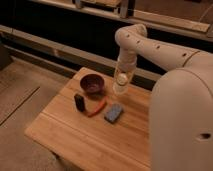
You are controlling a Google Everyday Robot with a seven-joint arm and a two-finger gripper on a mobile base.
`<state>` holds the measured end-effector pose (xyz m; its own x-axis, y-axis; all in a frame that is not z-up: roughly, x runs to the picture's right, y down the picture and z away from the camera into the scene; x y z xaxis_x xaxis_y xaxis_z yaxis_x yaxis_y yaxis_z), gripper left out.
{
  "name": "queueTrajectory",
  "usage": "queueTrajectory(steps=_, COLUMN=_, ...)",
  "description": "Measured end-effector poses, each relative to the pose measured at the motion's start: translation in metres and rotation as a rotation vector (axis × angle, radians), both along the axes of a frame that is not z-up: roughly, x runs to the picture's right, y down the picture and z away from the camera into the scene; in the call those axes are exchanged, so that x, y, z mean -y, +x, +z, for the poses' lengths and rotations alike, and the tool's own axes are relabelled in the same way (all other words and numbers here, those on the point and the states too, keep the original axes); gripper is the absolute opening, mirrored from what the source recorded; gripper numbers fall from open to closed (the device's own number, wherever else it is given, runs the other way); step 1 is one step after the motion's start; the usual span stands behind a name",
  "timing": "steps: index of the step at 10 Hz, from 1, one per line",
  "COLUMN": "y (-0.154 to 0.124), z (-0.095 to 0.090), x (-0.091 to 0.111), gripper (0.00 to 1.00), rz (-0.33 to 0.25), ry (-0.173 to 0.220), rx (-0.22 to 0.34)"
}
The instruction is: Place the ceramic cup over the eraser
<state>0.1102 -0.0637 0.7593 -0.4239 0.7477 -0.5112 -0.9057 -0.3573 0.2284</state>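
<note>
Clenching on ceramic cup (120, 90), gripper (121, 83) hanging at table's (65, 140) far side, beside purple bowl (92, 83). Eraser (79, 102) standing upright, well apart, sitting beyond orange stick (96, 107) from cup, toward table's front.

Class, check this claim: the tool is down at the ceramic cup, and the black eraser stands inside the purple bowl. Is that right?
Not quite. The tool is raised well above the table, and the camera view shows the black eraser standing on the wooden table, just outside the purple bowl, not inside it.
</note>
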Motion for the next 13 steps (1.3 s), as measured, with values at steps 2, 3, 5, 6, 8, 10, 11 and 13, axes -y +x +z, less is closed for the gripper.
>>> queueTrajectory(steps=2, y=0.006, z=-0.02, x=0.012, gripper=0.0, rz=-0.005, ry=0.033, rx=-0.014)
queueTrajectory(steps=3, y=0.005, z=-0.029, x=0.02, gripper=0.0, rz=-0.017, ry=0.045, rx=-0.024)
queueTrajectory(steps=5, y=-0.006, z=-0.044, x=0.036, gripper=0.0, rz=-0.05, ry=0.065, rx=-0.033)
queueTrajectory(steps=6, y=-0.012, z=-0.051, x=0.044, gripper=0.0, rz=-0.067, ry=0.076, rx=-0.036)
queueTrajectory(steps=8, y=-0.032, z=-0.067, x=0.059, gripper=0.0, rz=-0.112, ry=0.102, rx=-0.034)
queueTrajectory(steps=10, y=-0.061, z=-0.082, x=0.068, gripper=0.0, rz=-0.155, ry=0.123, rx=-0.013)
queueTrajectory(steps=11, y=-0.073, z=-0.09, x=0.069, gripper=0.0, rz=-0.169, ry=0.123, rx=0.0)
queueTrajectory(steps=13, y=-0.104, z=-0.111, x=0.065, gripper=0.0, rz=-0.198, ry=0.108, rx=0.06)
